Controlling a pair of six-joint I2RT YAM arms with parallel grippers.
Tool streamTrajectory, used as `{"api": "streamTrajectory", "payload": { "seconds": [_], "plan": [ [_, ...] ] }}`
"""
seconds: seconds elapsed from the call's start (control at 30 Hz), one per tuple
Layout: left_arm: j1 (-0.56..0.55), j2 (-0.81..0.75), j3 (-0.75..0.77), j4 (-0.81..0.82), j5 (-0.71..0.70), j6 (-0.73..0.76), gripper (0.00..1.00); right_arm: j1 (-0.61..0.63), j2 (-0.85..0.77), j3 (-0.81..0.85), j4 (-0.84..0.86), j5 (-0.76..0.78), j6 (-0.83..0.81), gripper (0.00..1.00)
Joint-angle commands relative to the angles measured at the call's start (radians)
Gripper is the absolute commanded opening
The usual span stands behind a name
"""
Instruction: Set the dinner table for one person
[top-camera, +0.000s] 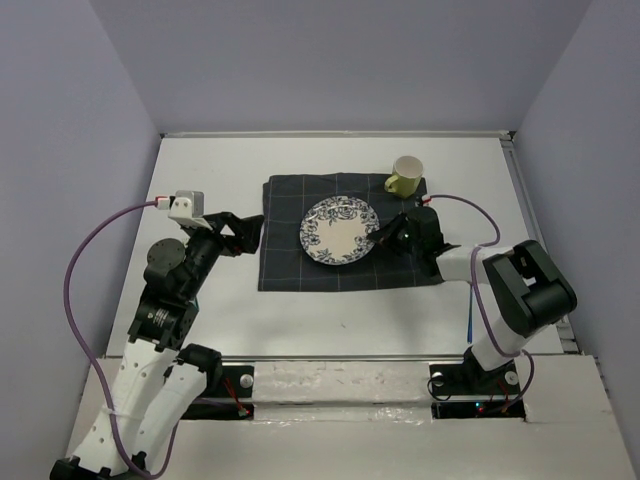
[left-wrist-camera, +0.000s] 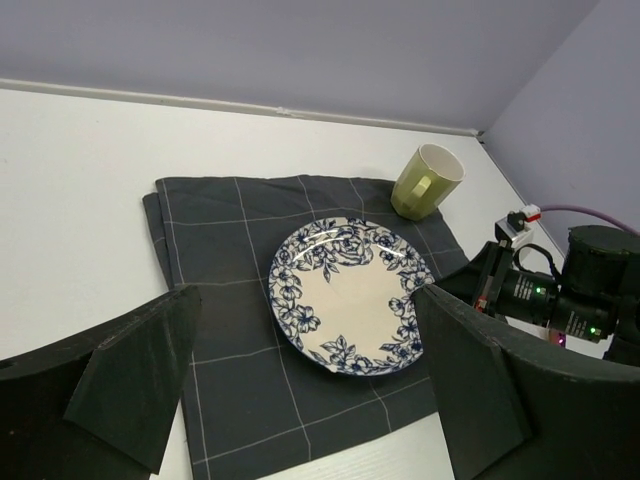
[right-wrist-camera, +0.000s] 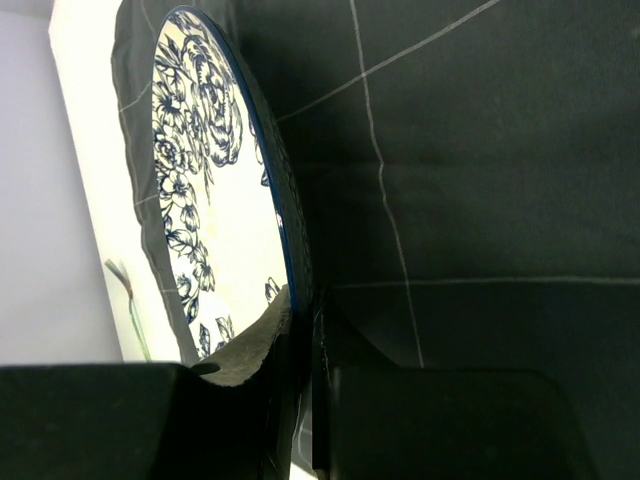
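A white plate with a blue flower rim (top-camera: 340, 231) lies on a dark grey checked cloth (top-camera: 290, 260) on the white dinner table (top-camera: 210, 170). My right gripper (top-camera: 383, 232) is shut on the plate's right rim; in the right wrist view one finger lies on the plate (right-wrist-camera: 200, 200) and the other under its edge, at the gripper (right-wrist-camera: 300, 320). My left gripper (top-camera: 245, 232) is open and empty at the cloth's left edge. In the left wrist view it (left-wrist-camera: 310, 400) hovers above the cloth (left-wrist-camera: 220, 230), looking at the plate (left-wrist-camera: 350, 295).
A yellow-green mug (top-camera: 405, 176) stands upright on the cloth's far right corner, close behind my right gripper; it also shows in the left wrist view (left-wrist-camera: 428, 180). A thin blue object (top-camera: 471, 322) lies by the table's front edge, on the right. Grey walls enclose the table.
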Motion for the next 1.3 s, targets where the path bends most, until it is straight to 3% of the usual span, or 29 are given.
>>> {"api": "streamTrajectory", "payload": {
  "seconds": [0.0,0.23,0.27,0.4,0.83,1.07,1.27],
  "plan": [
    [0.013,0.007,-0.013,0.047,0.028,0.005,0.99,-0.006,0.011,0.072,0.213,-0.028,0.043,0.00],
    [0.016,0.005,-0.013,0.047,0.033,0.004,0.99,-0.006,0.043,0.065,0.215,-0.027,0.041,0.02],
    [0.017,0.005,-0.015,0.047,0.034,0.004,0.99,-0.006,0.044,0.062,0.209,-0.024,0.035,0.14],
    [0.019,0.002,-0.013,0.047,0.036,0.004,0.99,-0.006,0.022,0.058,0.152,0.001,0.005,0.38],
    [0.040,-0.010,-0.012,0.050,0.045,0.005,0.99,-0.006,-0.060,0.123,-0.210,0.078,-0.163,0.77],
    [0.042,-0.016,-0.012,0.053,0.052,0.004,0.99,-0.006,-0.212,0.082,-0.386,0.194,-0.229,0.80],
    [0.042,-0.032,-0.012,0.070,0.160,0.001,0.99,-0.060,-0.442,0.048,-0.673,0.422,-0.318,0.71]
  ]
}}
